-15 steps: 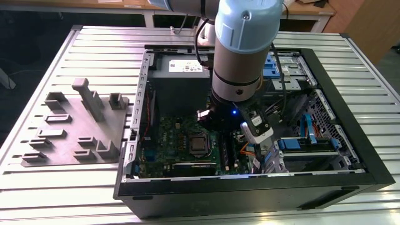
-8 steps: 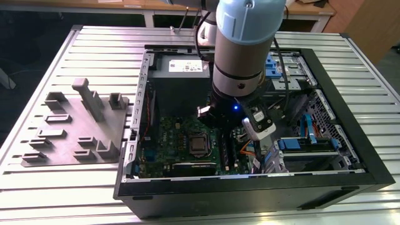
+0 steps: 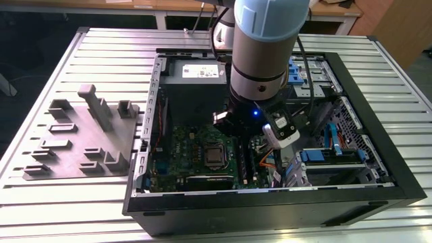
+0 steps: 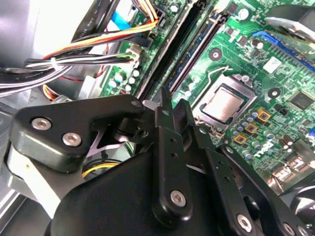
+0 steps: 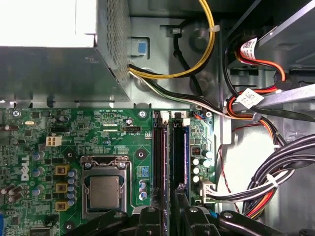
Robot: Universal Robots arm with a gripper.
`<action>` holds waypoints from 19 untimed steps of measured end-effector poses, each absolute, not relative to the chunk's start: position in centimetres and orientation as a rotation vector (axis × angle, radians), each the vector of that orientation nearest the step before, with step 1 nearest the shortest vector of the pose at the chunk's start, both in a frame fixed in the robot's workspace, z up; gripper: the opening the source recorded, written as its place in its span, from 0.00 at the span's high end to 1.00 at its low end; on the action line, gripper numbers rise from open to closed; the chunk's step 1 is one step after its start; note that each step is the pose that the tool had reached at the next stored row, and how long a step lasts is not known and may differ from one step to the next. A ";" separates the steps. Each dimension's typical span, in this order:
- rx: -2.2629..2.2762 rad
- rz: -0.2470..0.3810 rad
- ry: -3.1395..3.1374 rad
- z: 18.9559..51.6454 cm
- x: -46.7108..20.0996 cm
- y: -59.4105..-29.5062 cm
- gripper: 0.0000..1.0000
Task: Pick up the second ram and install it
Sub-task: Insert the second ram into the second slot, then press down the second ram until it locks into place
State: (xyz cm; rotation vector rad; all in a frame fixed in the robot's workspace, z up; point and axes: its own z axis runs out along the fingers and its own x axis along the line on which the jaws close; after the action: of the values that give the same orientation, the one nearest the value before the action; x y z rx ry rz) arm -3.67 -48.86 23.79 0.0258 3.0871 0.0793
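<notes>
Now end effector (image 4: 172, 110) low inside open computer case (image 3: 378, 152), fingers nearly together above memory slots (image 5: 170, 157) beside processor socket (image 5: 105, 189); grip contents: cannot tell. Second ram seemingly seated in slot (image 5: 159, 157), uncertain. Grey fixture plate (image 3: 81, 136) on slatted surface (image 3: 40, 202), exterior view's left.

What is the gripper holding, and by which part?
Cannot be told: the gripper hangs over the slots, and what lies in its grasp is unclear.

Even overhead light keeps the slatted counter (image 3: 81, 202) bright in the exterior view, while the inside of the computer case (image 3: 270, 202) sits in shadow. In the first wrist view the power supply (image 5: 44, 22) glares white. In the second wrist view the nearby pincer (image 4: 172, 110) looks soft and dark.
</notes>
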 end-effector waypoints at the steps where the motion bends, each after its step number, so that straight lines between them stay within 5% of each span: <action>1: 0.026 0.079 3.087 23.8 -3.7 -48.9 0.75; 5: 0.026 0.079 3.087 23.8 -3.7 -48.9 0.89; 19: 0.026 0.079 3.087 24.0 -3.7 -48.9 0.90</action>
State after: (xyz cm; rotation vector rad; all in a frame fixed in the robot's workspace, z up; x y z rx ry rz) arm -3.67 -48.86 23.95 0.0258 3.0871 0.0792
